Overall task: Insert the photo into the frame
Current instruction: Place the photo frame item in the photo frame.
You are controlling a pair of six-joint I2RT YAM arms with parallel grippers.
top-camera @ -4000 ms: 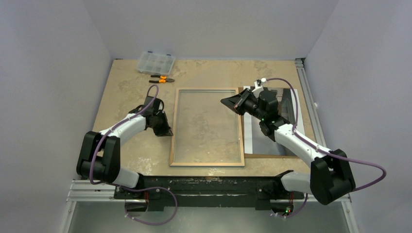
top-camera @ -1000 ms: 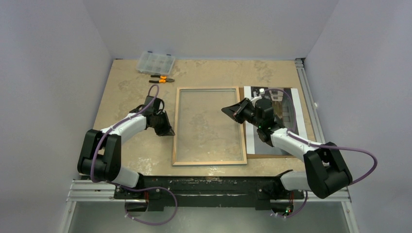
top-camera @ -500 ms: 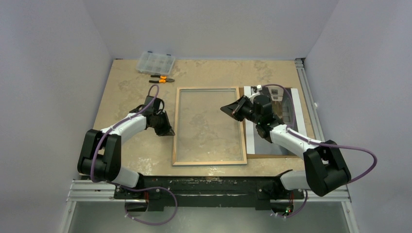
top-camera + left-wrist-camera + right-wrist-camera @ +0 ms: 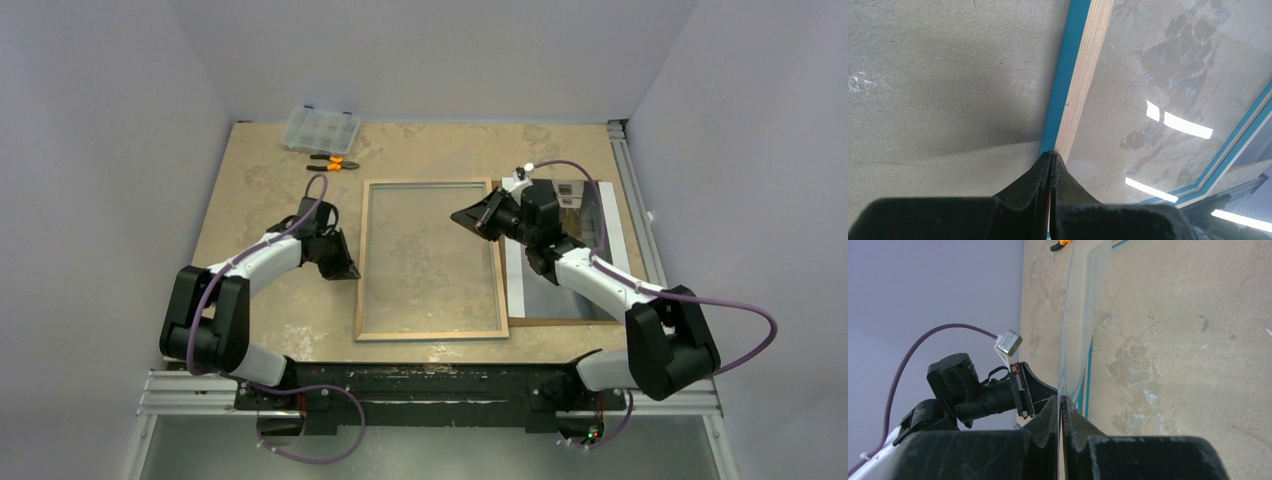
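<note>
Edging up-picture since a second ago, the right gripper [image 4: 472, 217] pinches the clear pane [image 4: 1075, 315], seemingly peeling it from the frame [image 4: 428, 335] at centre. The left gripper [image 4: 350, 272], closed and empty, pins its left rail. The photo [image 4: 545, 300] waits centre-right, not yet inserted.

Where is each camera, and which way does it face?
Top external: overhead behind the bases, facing the frame; both arms show.
Left wrist: looks down the left gripper at the frame's left rail.
Right wrist: looks past the right gripper, shut on a clear pane, toward the left arm.
Shared: top and left wrist show that rail.
</note>
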